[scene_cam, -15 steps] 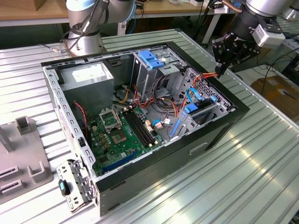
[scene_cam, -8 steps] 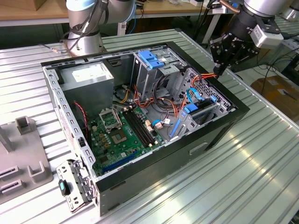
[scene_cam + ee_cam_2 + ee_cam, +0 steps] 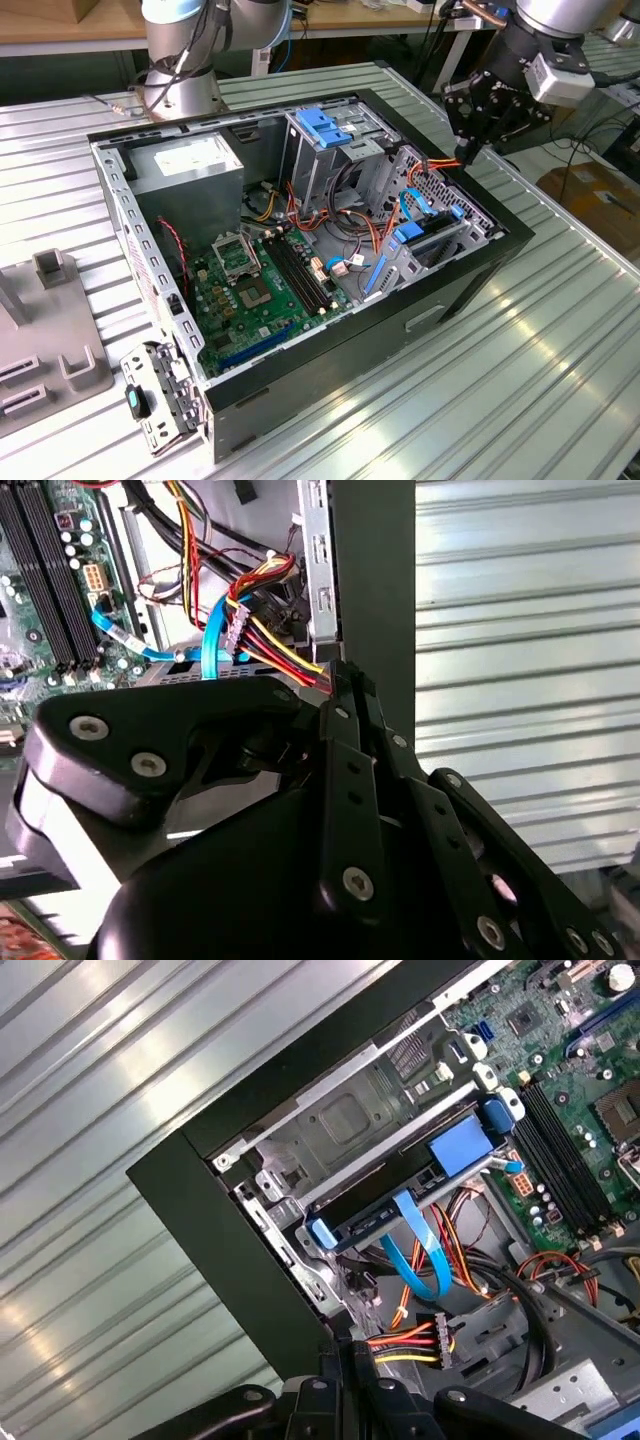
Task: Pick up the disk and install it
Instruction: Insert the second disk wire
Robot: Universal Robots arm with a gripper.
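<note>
One disk shows in the exterior view. It sits in the low bay at about 4 o'clock from the middle of the computer case, and I judge it already seated, since its blue rail lies level with the bay wall. One gripper hangs at 2 o'clock, above the case rim and apart from the disk.

In the second wrist view, the gripper is closed narrow and holds the connector of one bundle of power leads in its tips.

In the first wrist view, the disk lies in its bay. One blue data cable loops from it, and the gripper holds the leads.
</note>
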